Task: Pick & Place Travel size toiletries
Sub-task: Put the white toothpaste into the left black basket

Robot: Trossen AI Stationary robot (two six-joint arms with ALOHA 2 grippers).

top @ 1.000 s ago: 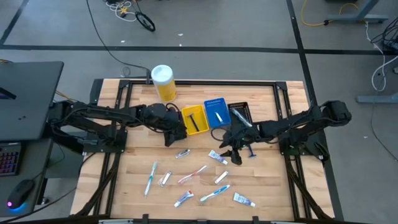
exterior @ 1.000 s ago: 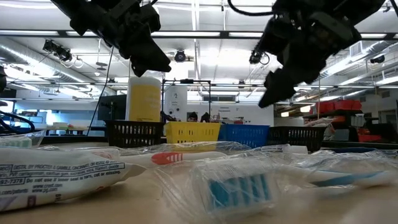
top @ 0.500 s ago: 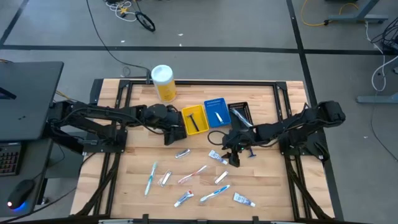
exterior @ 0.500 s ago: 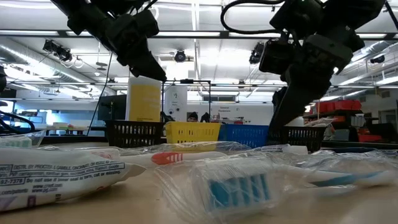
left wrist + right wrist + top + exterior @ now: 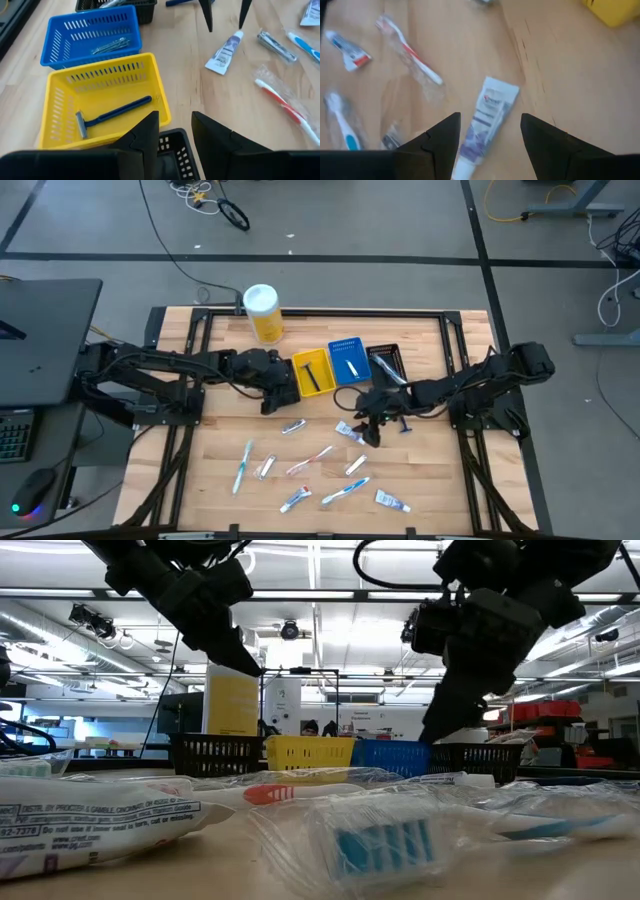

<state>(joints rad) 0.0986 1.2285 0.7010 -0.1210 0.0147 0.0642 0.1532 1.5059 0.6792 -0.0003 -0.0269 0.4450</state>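
Travel size toiletries lie loose on the wooden table: a white tube (image 5: 350,431) (image 5: 485,120), a wrapped red toothbrush (image 5: 410,50), a teal toothbrush (image 5: 241,467), a small tube (image 5: 391,501). My right gripper (image 5: 368,430) (image 5: 490,135) hangs open just above the white tube, one finger on each side, touching nothing. My left gripper (image 5: 271,393) (image 5: 175,127) is open with nothing between its fingers, over a black bin (image 5: 172,147) beside the yellow bin (image 5: 60,100), which holds a dark-handled razor (image 5: 112,112).
A blue bin (image 5: 87,30) with a metal item and a second black bin (image 5: 386,360) continue the row at the table's far side. A yellow canister with a white lid (image 5: 263,313) stands at the far left. Metal clippers (image 5: 275,45) lie among the toiletries.
My right gripper has rolled about its own axis and sunk slightly toward the white tube, staying open. My left gripper has rolled and tipped a little in place over the bins. Nothing on the table has moved.
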